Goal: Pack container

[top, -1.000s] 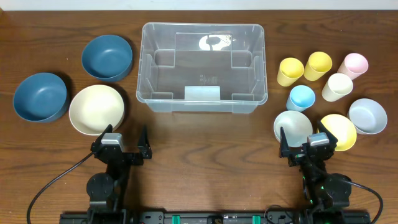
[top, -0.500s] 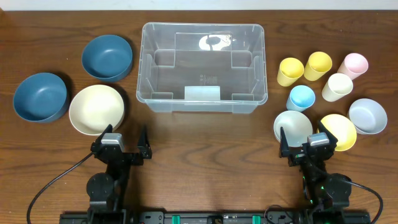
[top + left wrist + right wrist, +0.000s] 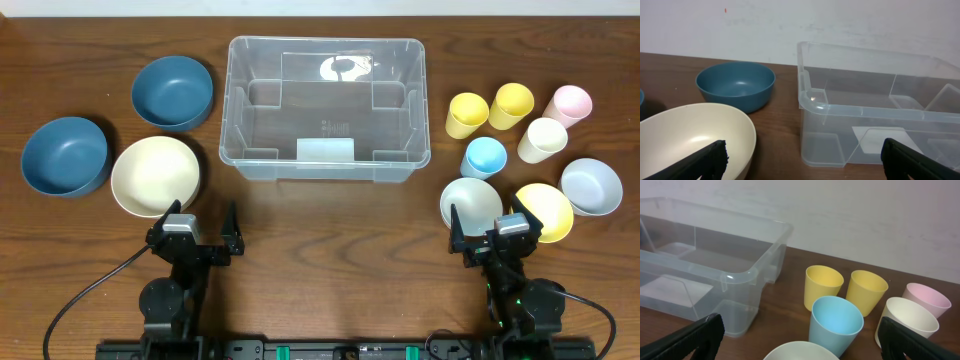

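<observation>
Dark wooden table [image 3: 320, 250] seen from overhead, with a white wall [image 3: 840, 20] behind it in both wrist views.

At the far centre you find the container [image 3: 324, 41], a clear rectangular bin standing upright, open top toward the overhead camera. A pale patch [image 3: 325, 150] on its near floor may be a label or a moulded step; the view does not settle which.

On your left lie three bowls, mouths up:
- A dark blue bowl [image 3: 172, 91] sits near the container's left wall.
- A second dark blue bowl [image 3: 65, 156] lies farther out toward the table's left edge.
- A cream bowl [image 3: 155, 176] sits just beside the second dark blue bowl, on the near side.

Your left gripper [image 3: 194, 224] is released, jaws spread wide, at the cream bowl's near rim.

On your right, five cups stand upright in a close cluster: a yellow cup [image 3: 466, 114], a second yellow cup [image 3: 511, 105], a pink cup [image 3: 568, 104], a cream cup [image 3: 542, 139] and a light blue cup [image 3: 484, 157].

Nearer you, in a row, sit a pale green bowl [image 3: 471, 203], a yellow bowl [image 3: 543, 211] and a grey-blue bowl [image 3: 591, 186].

Your right gripper [image 3: 495, 226] is likewise released, jaws wide, at the near side of the pale green and yellow bowls and well apart from the container.
</observation>
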Tool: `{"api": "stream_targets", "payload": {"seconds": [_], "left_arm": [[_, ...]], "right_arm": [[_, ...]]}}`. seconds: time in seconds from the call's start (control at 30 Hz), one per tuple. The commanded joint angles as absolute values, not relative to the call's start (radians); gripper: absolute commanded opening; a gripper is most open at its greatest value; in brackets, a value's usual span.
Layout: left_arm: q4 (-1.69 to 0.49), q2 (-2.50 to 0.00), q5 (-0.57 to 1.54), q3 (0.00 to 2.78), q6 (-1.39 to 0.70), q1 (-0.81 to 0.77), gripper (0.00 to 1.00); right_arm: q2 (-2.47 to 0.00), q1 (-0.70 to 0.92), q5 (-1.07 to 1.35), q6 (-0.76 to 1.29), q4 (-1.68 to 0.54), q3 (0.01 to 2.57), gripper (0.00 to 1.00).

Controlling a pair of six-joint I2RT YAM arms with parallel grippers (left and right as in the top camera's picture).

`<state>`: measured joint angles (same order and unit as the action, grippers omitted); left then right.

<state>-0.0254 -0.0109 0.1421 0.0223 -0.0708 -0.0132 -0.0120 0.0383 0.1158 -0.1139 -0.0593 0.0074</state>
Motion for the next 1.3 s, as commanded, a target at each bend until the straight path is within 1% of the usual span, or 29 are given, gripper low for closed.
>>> {"api": "stream_targets", "payload": {"seconds": [0.0,0.4,0.53,0.6,0.63,0.73,0.83,0.9,1.03,1.13,1.27], "left_arm": [[-0.059,-0.005,0.149,0.004,-0.057,-0.007,0.98],[-0.059,-0.005,0.149,0.004,-0.057,-0.007,0.98],[-0.059,-0.005,0.149,0.004,-0.058,-0.007,0.98],[-0.059,-0.005,0.149,0.004,-0.058,-0.007,0.98],[-0.059,-0.005,0.149,0.004,-0.058,-0.008,0.98],[-0.059,-0.005,0.149,0.004,-0.057,-0.007,0.98],[-0.059,-0.005,0.149,0.004,-0.057,-0.007,0.98],[-0.059,-0.005,0.149,0.004,-0.058,-0.007,0.98],[-0.059,-0.005,0.149,0.004,-0.058,-0.007,0.98],[-0.059,-0.005,0.149,0.004,-0.057,-0.007,0.98],[-0.059,-0.005,0.149,0.004,-0.057,-0.007,0.98]], "right_arm": [[-0.006,0.031,0.109,-0.121,-0.064,0.006,0.99],[-0.006,0.031,0.11,-0.12,-0.063,0.006,0.99],[-0.006,0.031,0.196,-0.121,-0.037,0.006,0.99],[-0.006,0.031,0.17,-0.121,-0.032,0.006,0.99],[-0.006,0.031,0.162,-0.105,0.012,0.006,0.99],[-0.006,0.031,0.186,0.078,0.139,0.007,0.99],[-0.007,0.031,0.173,0.128,0.154,0.041,0.99],[-0.019,0.031,0.173,0.14,0.107,0.09,0.99],[-0.099,0.031,0.158,0.142,-0.093,0.265,0.99],[-0.233,0.031,0.154,0.141,-0.239,0.438,0.99],[-0.492,0.031,0.156,0.142,-0.446,0.722,0.99]]}}
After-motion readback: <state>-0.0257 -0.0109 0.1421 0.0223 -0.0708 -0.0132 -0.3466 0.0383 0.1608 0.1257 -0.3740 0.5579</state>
